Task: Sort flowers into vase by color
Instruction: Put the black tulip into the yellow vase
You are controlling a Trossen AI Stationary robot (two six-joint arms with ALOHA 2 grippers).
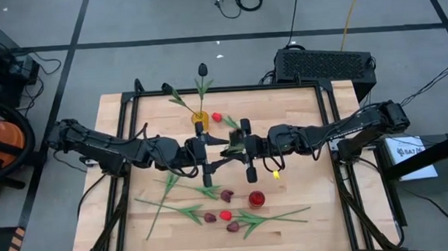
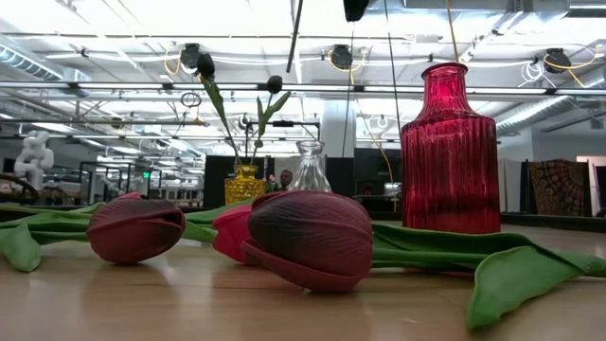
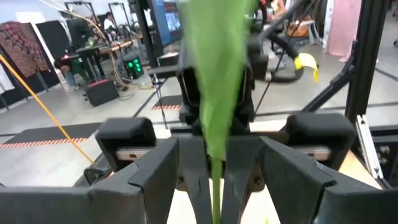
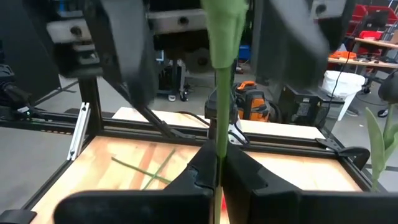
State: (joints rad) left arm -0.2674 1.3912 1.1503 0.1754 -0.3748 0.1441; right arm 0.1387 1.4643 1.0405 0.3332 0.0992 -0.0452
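Observation:
My right gripper (image 1: 241, 148) (image 4: 217, 171) is shut on the thin green stem of a tulip (image 1: 231, 143) above the table's middle. A long green leaf (image 3: 214, 74) rises from that stem. My left gripper (image 1: 210, 151) (image 3: 217, 148) faces it from the left. It is open, with a finger on either side of the stem and of the right fingers, touching nothing. A yellow vase (image 1: 199, 118) at the far middle holds dark-headed tulips. A red vase (image 1: 256, 199) stands near the front. Several tulips (image 1: 206, 208) with red and maroon heads lie flat on the table. My right gripper pinches the tulip's green stem (image 4: 218, 146) between its two fingers. The fingers come about level from the table's right and lie across the stem. The stem and its leaf stand up out of the fingers, clear of the table.
A clear glass vase (image 2: 310, 170) shows in the low view between the yellow vase (image 2: 244, 185) and the red vase (image 2: 450, 142). Maroon heads (image 2: 308, 237) lie close to the front edge. A black box (image 1: 325, 63) stands beyond the table's far right corner.

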